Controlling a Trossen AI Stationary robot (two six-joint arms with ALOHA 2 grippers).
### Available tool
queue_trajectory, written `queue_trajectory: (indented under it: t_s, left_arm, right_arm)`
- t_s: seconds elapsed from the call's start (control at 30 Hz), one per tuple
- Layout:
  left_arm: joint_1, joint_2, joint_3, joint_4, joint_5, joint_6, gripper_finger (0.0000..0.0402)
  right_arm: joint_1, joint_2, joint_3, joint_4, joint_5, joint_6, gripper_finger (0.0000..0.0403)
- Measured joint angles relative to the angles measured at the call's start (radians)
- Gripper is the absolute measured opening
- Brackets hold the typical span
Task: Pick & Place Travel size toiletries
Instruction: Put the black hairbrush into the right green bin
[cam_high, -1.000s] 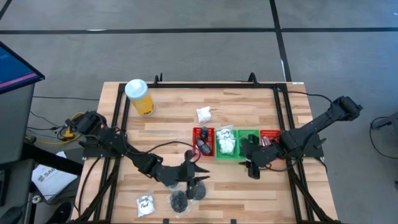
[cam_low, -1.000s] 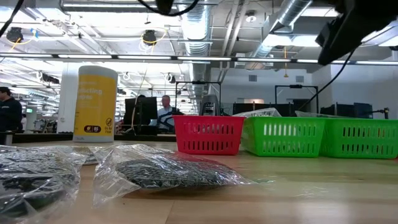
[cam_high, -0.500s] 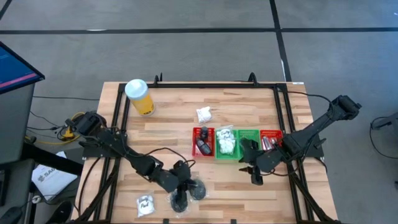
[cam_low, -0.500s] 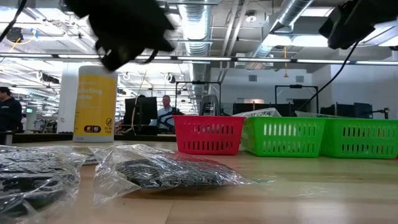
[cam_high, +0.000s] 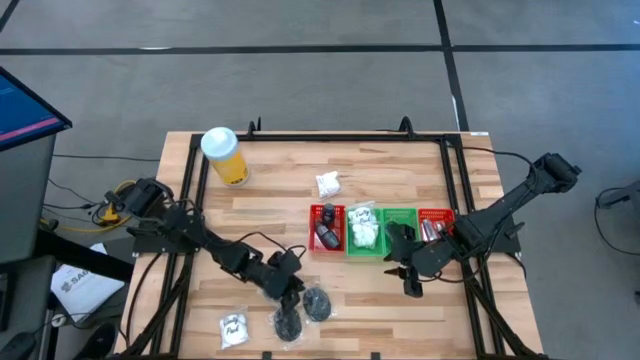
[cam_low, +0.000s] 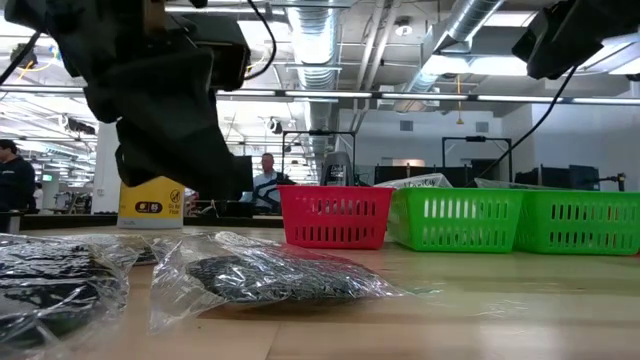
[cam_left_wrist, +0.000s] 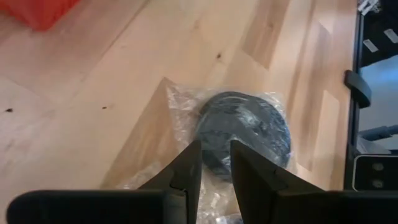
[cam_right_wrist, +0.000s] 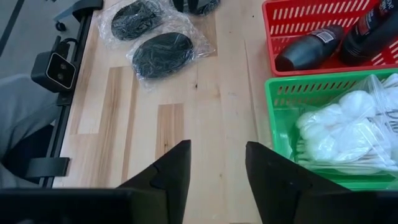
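Three clear bags of black round pieces lie flat on the wooden table near its front edge, close together. A white sachet (cam_high: 233, 328) lies to their left and another (cam_high: 327, 184) farther back. My left gripper (cam_high: 296, 294) (cam_left_wrist: 214, 163) hangs low just over the bags, slanting down, its fingers a narrow gap apart with nothing between them. My right gripper (cam_high: 411, 283) (cam_right_wrist: 217, 155) hovers open above bare table in front of the green tray (cam_right_wrist: 280, 124).
A row of red and green trays (cam_high: 380, 228) at mid-table holds dark bottles, a bag of white pieces and small items. A yellow cylinder with a white lid (cam_high: 225, 155) stands at the back left. Bare wood lies between the bags and the trays.
My left gripper has come down toward the bags of black pieces and a little toward the table's left, rolling about its own axis as it sank; in the low view it has dropped into the picture from above. The bags lie as before.
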Motion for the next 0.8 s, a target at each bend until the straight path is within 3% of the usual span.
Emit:
queue_trajectory:
  t_s: [0.47, 0.8]
  left_arm:
    - [0.022, 0.047, -0.003, 0.011, 0.057, -0.033, 0.0077]
    - [0.043, 0.156, 0.001, 0.148, 0.157, -0.035, 0.0077]
  right_arm:
    - [0.000, 0.000, -0.001, 0.001, 0.000, 0.000, 0.0141]
    - [0.000, 0.000, -0.001, 0.000, 0.000, 0.000, 0.0133]
